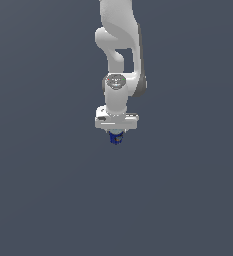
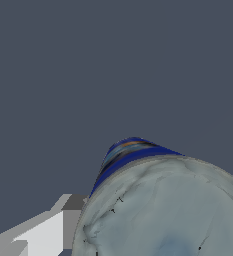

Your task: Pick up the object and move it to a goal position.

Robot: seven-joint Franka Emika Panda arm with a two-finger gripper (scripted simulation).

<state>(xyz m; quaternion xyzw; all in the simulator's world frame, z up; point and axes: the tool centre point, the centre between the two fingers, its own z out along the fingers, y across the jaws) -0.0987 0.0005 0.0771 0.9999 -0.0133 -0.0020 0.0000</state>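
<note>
The can [image 2: 168, 210] sits right under my gripper [image 1: 116, 134], its pale top filling my wrist view. My jaws look closed around it, one finger [image 2: 43, 232] beside its rim. It stands straight up, long way pointing down from me. Past it, I see only plain grey, no goal mark.

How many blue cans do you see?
1. The blue can sits right under the robot's white hand, between its fingers. In the wrist view its pale top fills much of the picture. No other cans show, though the arm could hide something behind it.
</note>
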